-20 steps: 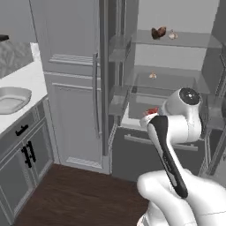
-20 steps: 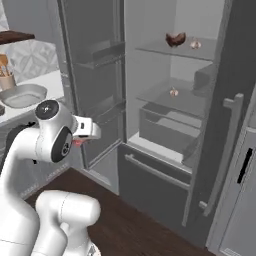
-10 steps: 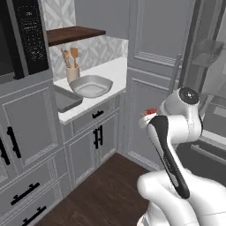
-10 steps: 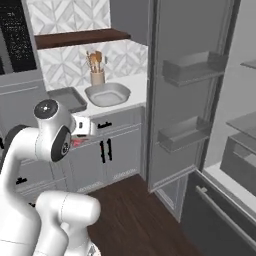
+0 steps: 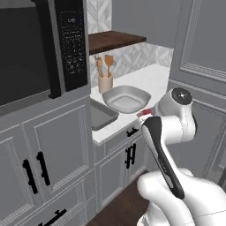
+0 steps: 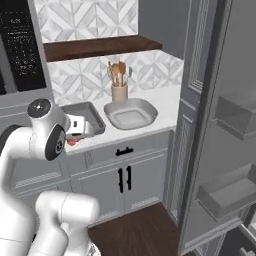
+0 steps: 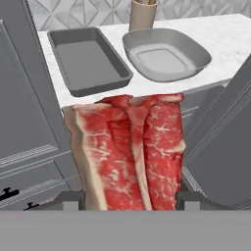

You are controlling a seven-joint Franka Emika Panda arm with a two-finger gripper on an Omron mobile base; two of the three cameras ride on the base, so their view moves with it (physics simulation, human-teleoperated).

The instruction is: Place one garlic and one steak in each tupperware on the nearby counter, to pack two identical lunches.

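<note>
Rendered home kitchen. Showing as such: white marbled counter [image 6: 165, 107] lying over grey panelled cabinets [image 6: 125, 175] with black handles; utensil cup [image 6: 119, 91] standing on that counter against patterned wall tiles [image 6: 85, 20]; dark wooden shelf [image 6: 95, 47] hanging above; black microwave [image 5: 39, 48] sitting left of the counter.

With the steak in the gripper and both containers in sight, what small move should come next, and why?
Probably carry the red steak forward over the counter toward one tupperware, likely the rectangular tray nearest. The gripper holds the steak short of the counter edge, and both the tray and the rounded-square dish look empty.
</note>
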